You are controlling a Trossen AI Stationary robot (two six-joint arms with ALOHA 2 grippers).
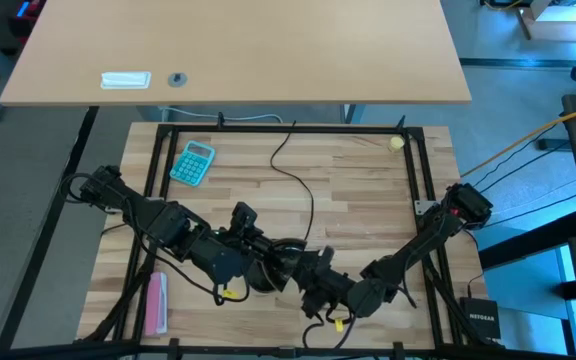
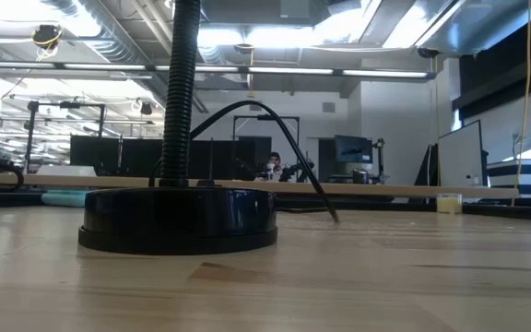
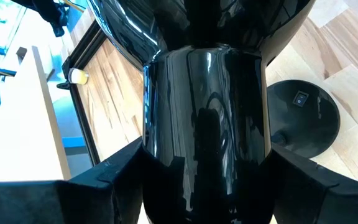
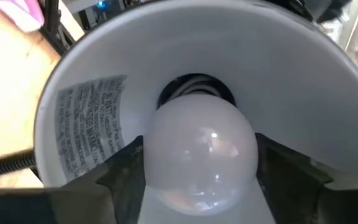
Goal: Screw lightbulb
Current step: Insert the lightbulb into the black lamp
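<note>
The black lamp stands on its round base [image 2: 178, 219], with its gooseneck [image 2: 181, 83] rising from the base. Its glossy black shade [image 3: 207, 118] sits between my two grippers near the table's near edge [image 1: 273, 268]. My left gripper [image 3: 207, 186] is shut on the shade's narrow neck. My right gripper [image 4: 197, 168] reaches into the shade's white inside [image 4: 303, 93] and is closing on the white frosted lightbulb [image 4: 197, 149], whose base points into the socket [image 4: 194, 90]. My left gripper pinches the shade's narrow neck [image 3: 207, 162] between its two fingers [image 3: 114, 177], one on each side. The shade is held up clear of the table. My right gripper is closing on the bulb's round glass [image 4: 160, 155] with its two fingers [image 4: 126, 168], reaching into the shade's open mouth. The bulb's narrow end is at the socket.
A teal calculator [image 1: 193, 163] lies at the far left and a small pale yellow cylinder [image 1: 396, 143] at the far right corner. A pink object [image 1: 156, 302] lies at the near left. The lamp's cord [image 1: 303, 190] runs across the middle of the table.
</note>
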